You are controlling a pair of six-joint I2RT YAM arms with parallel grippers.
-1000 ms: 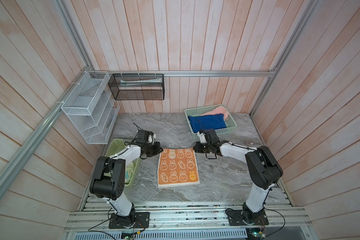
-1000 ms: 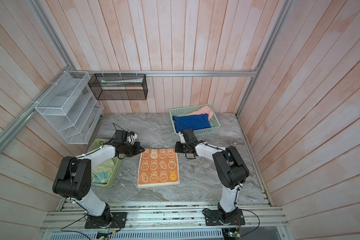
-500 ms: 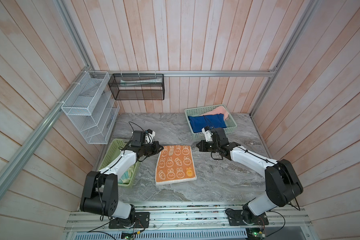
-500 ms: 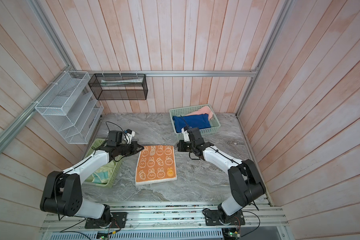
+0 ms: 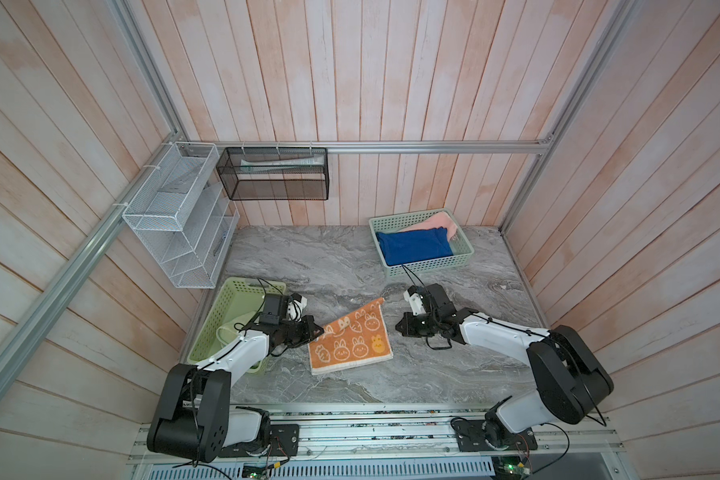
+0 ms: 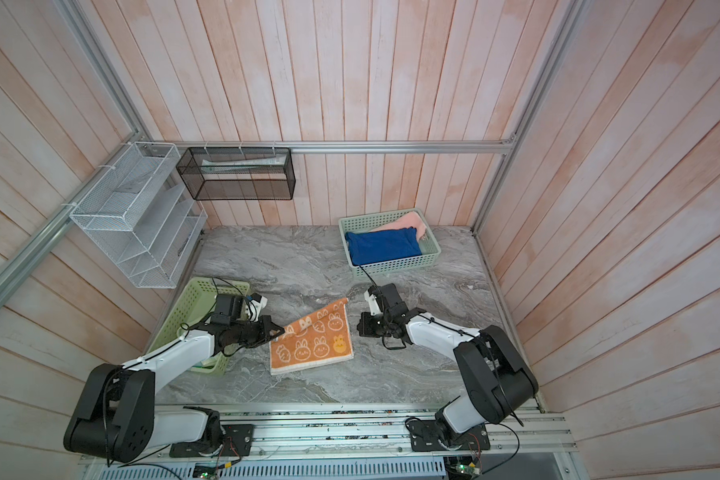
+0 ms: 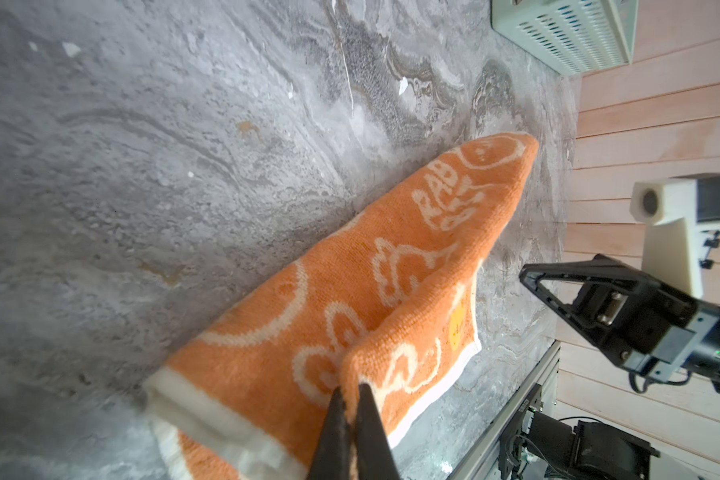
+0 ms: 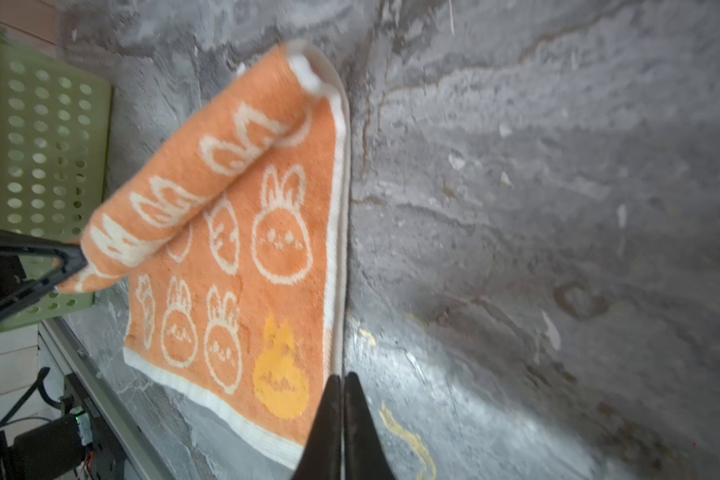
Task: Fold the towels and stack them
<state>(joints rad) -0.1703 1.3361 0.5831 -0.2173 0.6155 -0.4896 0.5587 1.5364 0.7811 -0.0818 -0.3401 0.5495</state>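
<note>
I had the orange bunny towel (image 5: 352, 343) lying on the desk (image 5: 329, 257) near the middle of its front edge. My left hand (image 7: 352, 395) was clenched on the towel's far left corner and held it up off the desk, so the far part curled over the flat part. The far right corner stood up loose. My right hand (image 5: 400, 326) grasped nothing; its fingers were all but together, just beside the towel's right edge and apart from it.

I judged this fold only half made, since the lifted edge had not yet met the front edge. The blue towel (image 5: 414, 247) and the pink towel (image 5: 433, 222) lay in the basket (image 5: 429, 266) at the far right corner, the pink under the blue. A pale cloth (image 5: 231, 330) lay in the basket (image 5: 233, 299) at the left edge, mostly hidden by my arm. Nothing was stacked on the desk, so most of the work was left.
</note>
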